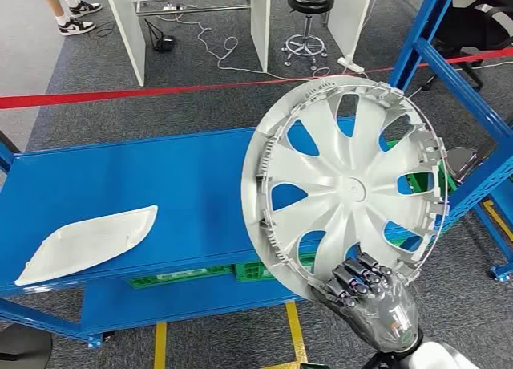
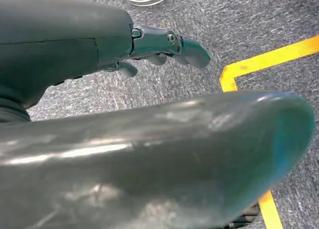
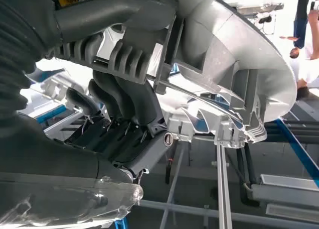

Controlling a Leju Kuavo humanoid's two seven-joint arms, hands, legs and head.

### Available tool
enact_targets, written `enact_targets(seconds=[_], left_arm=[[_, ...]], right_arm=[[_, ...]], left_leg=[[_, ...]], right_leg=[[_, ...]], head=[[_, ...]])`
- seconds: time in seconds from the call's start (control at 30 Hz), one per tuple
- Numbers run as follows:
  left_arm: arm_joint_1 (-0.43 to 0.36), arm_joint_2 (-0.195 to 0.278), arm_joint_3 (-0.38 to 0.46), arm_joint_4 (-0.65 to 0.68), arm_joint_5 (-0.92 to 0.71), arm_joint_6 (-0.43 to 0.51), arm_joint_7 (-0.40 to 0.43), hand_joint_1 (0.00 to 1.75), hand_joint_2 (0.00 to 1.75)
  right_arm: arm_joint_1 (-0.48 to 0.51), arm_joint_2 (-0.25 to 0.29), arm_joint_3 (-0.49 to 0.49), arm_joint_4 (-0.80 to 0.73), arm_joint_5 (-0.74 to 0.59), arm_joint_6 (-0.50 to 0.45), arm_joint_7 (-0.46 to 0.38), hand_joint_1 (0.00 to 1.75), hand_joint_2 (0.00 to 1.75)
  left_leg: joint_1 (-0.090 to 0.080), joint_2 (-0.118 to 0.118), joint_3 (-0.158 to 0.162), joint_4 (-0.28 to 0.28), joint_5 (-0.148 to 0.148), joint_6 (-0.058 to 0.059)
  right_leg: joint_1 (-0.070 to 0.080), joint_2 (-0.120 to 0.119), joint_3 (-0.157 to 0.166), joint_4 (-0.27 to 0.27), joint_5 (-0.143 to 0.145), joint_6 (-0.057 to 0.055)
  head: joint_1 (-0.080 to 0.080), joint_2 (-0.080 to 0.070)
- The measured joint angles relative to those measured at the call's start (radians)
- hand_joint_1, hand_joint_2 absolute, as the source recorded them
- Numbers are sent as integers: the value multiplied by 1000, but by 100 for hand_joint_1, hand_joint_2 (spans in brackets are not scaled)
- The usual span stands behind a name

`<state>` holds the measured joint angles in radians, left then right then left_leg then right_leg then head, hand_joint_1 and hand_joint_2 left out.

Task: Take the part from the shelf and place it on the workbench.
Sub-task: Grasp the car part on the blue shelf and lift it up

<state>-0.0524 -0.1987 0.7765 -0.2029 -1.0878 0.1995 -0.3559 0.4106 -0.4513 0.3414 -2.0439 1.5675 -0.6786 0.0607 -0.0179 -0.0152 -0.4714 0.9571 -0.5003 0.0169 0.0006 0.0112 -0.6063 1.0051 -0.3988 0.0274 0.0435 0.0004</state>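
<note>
one wheel cover (image 1: pixel 345 180) is held by its near rim in the right hand (image 1: pixel 363 293), fingers curled tight around it, raised over the blue workbench's (image 1: pixel 181 192) right end. it should be lowered flat, released only once settled.

Even, bright light filled the head view, sharply focused. In the left wrist view the near dark foreground blurred; the right wrist view's background was overexposed.

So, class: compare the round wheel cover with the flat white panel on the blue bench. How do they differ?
The wheel cover is round with spoke openings; the white panel is long, solid and tapered. The wheel cover is held up by the right hand; the white panel lies flat on the bench. Both look like pale plastic.
</note>
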Motion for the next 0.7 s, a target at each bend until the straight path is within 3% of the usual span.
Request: enact_targets(seconds=[0.33,0.47,0.7], left_arm=[[-1,-4,1,0,3,13,-14,0,0],[-3,-5,4,0,3,24,-22,0,175],[-5,-5,4,0,-45,58,-15,0,175]], right_arm=[[-14,-6,3,-15,-26,0,-14,175,175],[-27,-13,8,-16,-59,0,-24,175,175],[-41,-14,19,-7,-97,0,-34,175,175]], left_leg=[[0,0,0,0,0,0],[0,0,0,0,0,0],[0,0,0,0,0,0]], right_leg=[[0,0,0,0,0,0],[0,0,0,0,0,0],[0,0,0,0,0,0]], head=[[0,0],[0,0],[0,0]])
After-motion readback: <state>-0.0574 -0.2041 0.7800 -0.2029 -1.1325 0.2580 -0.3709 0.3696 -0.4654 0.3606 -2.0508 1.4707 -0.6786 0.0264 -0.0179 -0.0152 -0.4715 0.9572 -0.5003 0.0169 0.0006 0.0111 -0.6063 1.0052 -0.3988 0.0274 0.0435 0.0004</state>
